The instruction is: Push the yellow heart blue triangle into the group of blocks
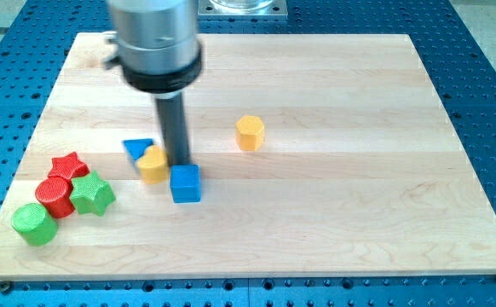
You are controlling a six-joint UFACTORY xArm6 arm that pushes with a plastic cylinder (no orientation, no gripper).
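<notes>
The yellow heart (153, 165) lies left of centre, touching the blue triangle (137, 148) just above-left of it. My tip (178, 162) stands right against the heart's right side and just above the blue cube (186, 183). The group of blocks sits at the lower left: a red star (67, 165), a red cylinder (54, 197), a green star (93, 194) and a green cylinder (34, 224). The heart and triangle lie a short way right of this group, apart from it.
A yellow hexagon block (250, 133) stands alone right of centre. The wooden board (384, 205) rests on a blue perforated table. The arm's wide grey body hangs over the board's upper left.
</notes>
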